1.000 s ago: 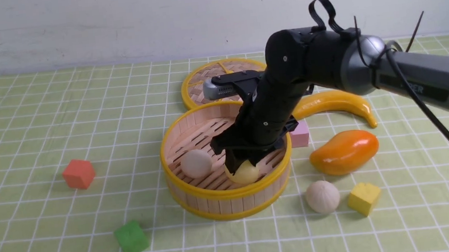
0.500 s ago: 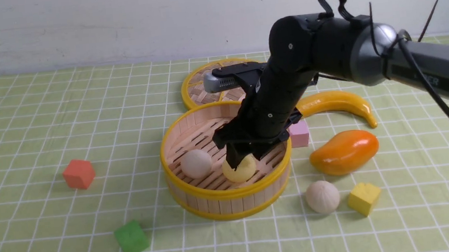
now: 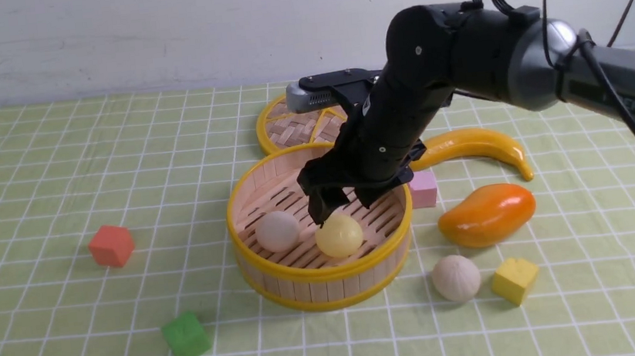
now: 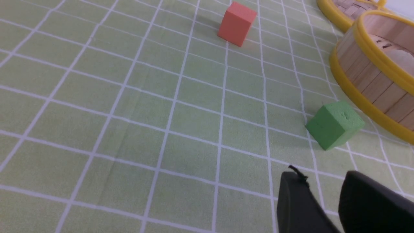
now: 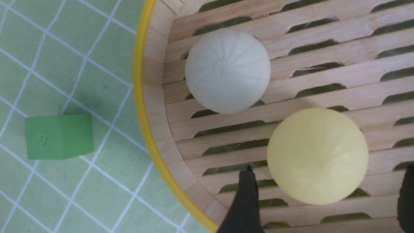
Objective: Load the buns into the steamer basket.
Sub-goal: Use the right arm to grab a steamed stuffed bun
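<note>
Three buns were in view. Two lay side by side on the slatted floor of the steamer basket (image 3: pixel 311 273): a ridged off-white bun (image 3: pixel 277 231) and a smooth pale yellow bun (image 3: pixel 339 236). They sat close together, but were not touching. The third bun (image 3: pixel 457 278), off-white and ridged, sat outside on the tabletop (image 3: pixel 28 173), near the basket's right side and just beside a yellow cube (image 3: pixel 515 280).

The right claw (image 3: pixel 344 204) hung just above the yellow bun with its jaws spread wide, gripping nothing. Its arm reached over the basket's far rim and hid part of the one flat woven lid (image 3: pixel 294 127) behind it and part of a pink cube (image 3: pixel 423 188).

One orange mango (image 3: pixel 488 214) lay right of the basket, with one yellow banana (image 3: pixel 473 147) behind it. There were four cubes in all, counting a red cube (image 3: pixel 111 245) well to the left and a green cube (image 3: pixel 185 336) in front.

The left claw (image 4: pixel 323 181) hovered low near the green cube, jaws slightly apart and empty.
</note>
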{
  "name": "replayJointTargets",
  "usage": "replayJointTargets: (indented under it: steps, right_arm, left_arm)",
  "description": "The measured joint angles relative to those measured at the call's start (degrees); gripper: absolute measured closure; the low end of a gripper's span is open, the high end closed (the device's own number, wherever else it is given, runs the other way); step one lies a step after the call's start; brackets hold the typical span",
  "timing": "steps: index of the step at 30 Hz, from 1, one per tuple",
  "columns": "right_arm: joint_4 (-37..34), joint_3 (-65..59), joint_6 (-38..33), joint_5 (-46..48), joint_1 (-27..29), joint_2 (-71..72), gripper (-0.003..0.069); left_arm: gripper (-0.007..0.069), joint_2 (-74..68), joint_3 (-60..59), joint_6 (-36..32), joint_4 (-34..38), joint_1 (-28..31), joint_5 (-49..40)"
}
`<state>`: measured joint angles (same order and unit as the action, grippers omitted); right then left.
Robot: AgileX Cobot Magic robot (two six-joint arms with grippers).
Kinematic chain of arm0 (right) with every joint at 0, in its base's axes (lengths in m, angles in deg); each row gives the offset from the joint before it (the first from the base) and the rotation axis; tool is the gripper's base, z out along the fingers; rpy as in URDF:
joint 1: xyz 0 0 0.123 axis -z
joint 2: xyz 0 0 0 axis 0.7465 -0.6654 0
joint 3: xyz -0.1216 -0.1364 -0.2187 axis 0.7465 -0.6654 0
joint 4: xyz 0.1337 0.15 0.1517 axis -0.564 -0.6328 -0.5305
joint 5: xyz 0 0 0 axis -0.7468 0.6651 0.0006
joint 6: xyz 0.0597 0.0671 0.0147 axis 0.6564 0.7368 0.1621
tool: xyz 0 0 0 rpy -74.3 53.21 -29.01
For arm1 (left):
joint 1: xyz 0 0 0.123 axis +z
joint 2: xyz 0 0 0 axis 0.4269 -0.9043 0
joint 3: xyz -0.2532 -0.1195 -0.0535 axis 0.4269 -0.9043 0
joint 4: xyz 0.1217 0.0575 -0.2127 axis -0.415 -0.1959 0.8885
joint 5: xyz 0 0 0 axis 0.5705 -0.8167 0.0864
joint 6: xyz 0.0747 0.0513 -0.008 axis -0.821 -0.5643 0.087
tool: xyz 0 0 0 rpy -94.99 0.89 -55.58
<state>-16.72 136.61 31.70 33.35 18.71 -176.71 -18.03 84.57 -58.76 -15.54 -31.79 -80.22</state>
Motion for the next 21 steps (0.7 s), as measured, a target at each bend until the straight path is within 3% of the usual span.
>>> replayJointTargets:
  steps: [11, 21]
  right_arm:
    - [8.34, -4.95, -3.23, 8.74, 1.86, 10.03, 0.0124]
    - [8.86, -24.01, -6.07, 2.58, 6.27, 19.02, 0.0234]
  left_arm:
    - [0.0409, 0.00, 0.00, 0.00, 0.00, 0.00, 0.00]
    - [0.0407, 0.00, 0.00, 0.00, 0.00, 0.00, 0.00]
